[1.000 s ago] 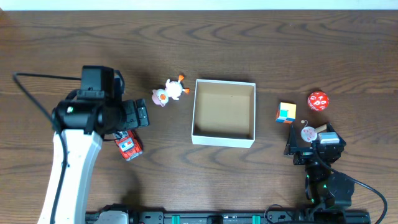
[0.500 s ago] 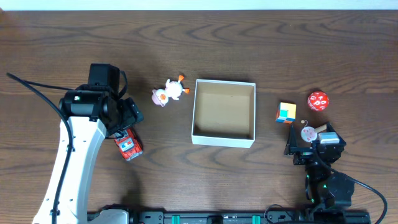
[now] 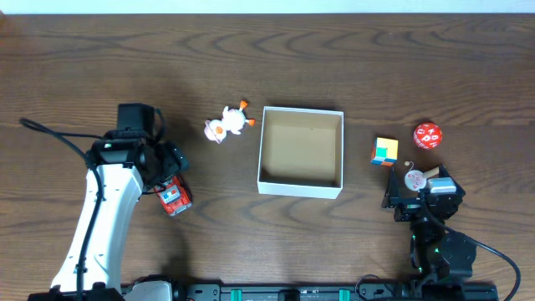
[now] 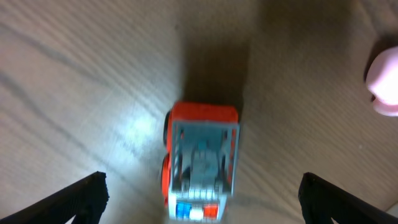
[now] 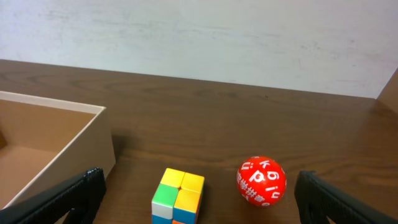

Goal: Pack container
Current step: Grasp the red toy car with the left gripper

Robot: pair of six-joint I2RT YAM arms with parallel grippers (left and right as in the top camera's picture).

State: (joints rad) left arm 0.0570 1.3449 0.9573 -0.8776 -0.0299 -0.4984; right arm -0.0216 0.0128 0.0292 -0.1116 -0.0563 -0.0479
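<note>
The container (image 3: 299, 190) is a square shallow box with white walls and a bare brown inside, mid-table; its corner shows in the right wrist view (image 5: 93, 140). A red toy truck (image 3: 173, 196) lies left of it. My left gripper (image 3: 170, 161) hangs open just above the truck (image 4: 201, 163), which sits between the two fingertips, untouched. My right gripper (image 3: 415, 194) rests open at the near right. A multicoloured cube (image 5: 177, 196) and a red ball with white lettering (image 5: 261, 180) lie just ahead of it, and it holds nothing.
A pink and white toy animal (image 3: 227, 124) lies just left of the container's far corner; its pink edge shows in the left wrist view (image 4: 384, 84). The cube (image 3: 385, 151) and the ball (image 3: 427, 135) sit right of the container. A pale wall runs behind the table.
My left arm has swung its wrist back toward the near left, bringing the open gripper over the red truck. The right arm and all the objects have stayed put.
</note>
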